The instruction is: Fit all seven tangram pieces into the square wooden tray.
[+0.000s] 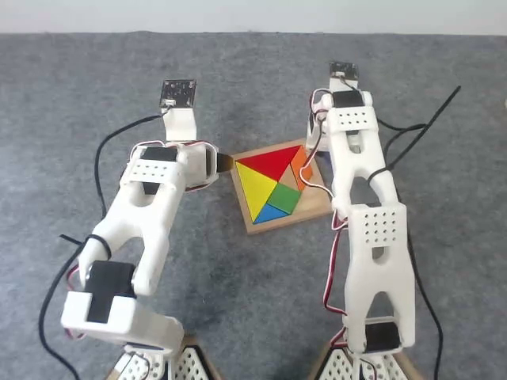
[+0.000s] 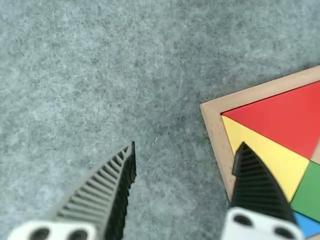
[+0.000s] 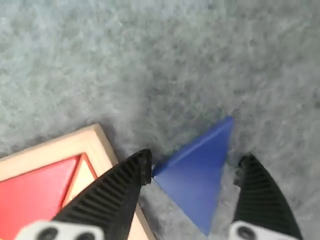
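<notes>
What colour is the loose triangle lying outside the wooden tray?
The loose triangle is dark blue, clearest in the right wrist view.

Left gripper (image 2: pixel 188 145): jaws parted, nothing between them. One finger is over the grey felt surface (image 2: pixel 100 75), the other just inside the wooden tray (image 2: pixel 215 125) edge.
Tray contents at the corner: red triangle (image 2: pixel 285 117), yellow triangle (image 2: pixel 286 162) adjoining it, green piece (image 2: pixel 307 187), and a sliver of a blue piece (image 2: pixel 307 225).
</notes>
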